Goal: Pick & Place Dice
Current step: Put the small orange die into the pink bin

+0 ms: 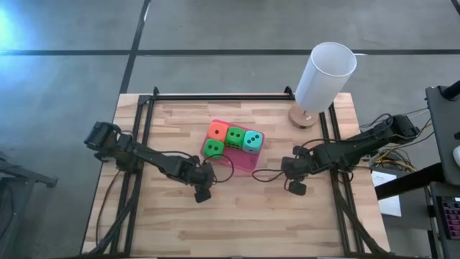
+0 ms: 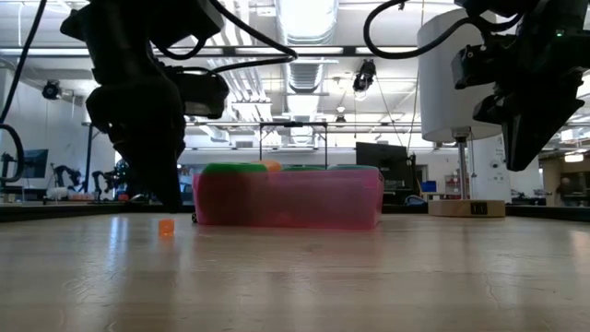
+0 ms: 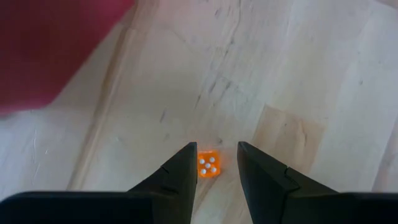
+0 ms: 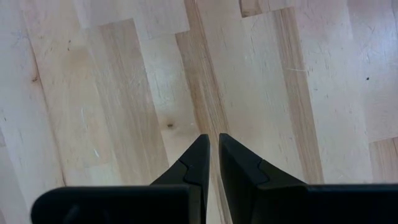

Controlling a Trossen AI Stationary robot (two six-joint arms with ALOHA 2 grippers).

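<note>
Now you are lining up on a tiny orange die (image 3: 208,164).
Left end effector (image 3: 216,157) straddles it, parted, empty, beside the pink bin (image 1: 244,161); lower, then close. Right end effector (image 4: 213,150) waits nearly closed, empty.

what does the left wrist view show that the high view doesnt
Only the left wrist view: a tiny orange die with white pips on the wood, between the open left gripper fingers.

Only the high view: four big dice, orange, two green and teal, in the pink bin; the white cylinder; the right gripper.

Both: the bin, the left gripper, the wooden table.
</note>
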